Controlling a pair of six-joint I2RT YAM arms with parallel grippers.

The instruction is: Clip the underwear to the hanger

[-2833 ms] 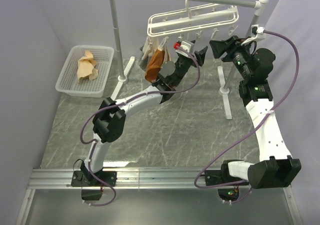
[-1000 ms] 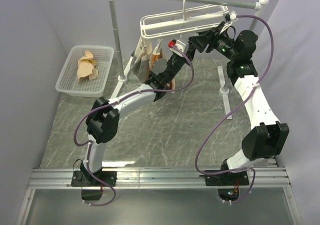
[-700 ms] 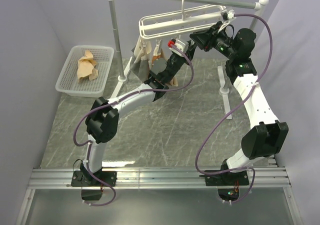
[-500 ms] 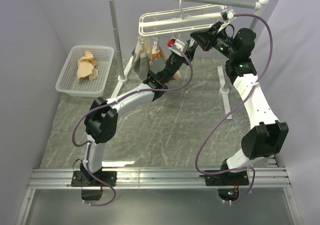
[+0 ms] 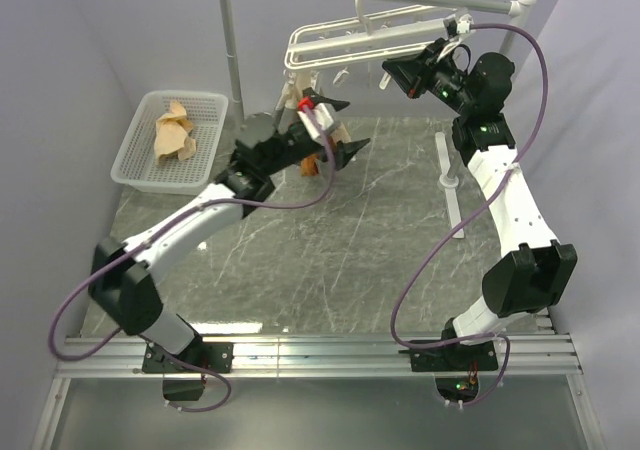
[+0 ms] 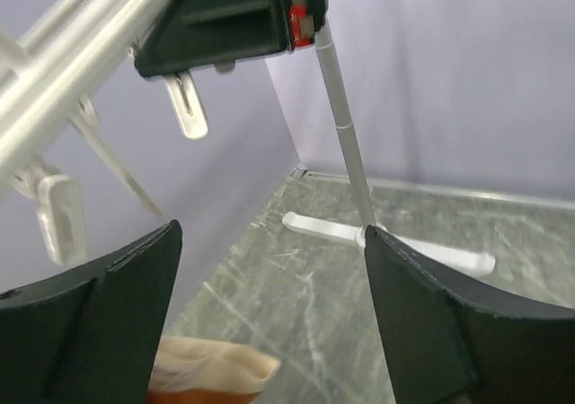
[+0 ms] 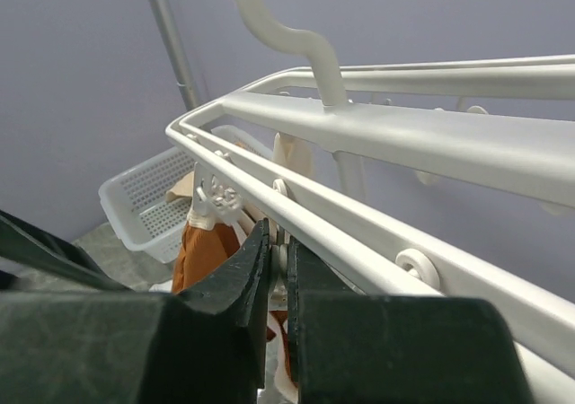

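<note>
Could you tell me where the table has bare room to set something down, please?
The widest bare tabletop lies between the left arm and right arm. A smaller patch sits in front of the basket. Under the hanger it is crowded by the underwear and left gripper.

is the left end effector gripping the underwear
No, the left end effector is wide open with nothing inside it; the underwear sits beyond it, untouched.
</note>
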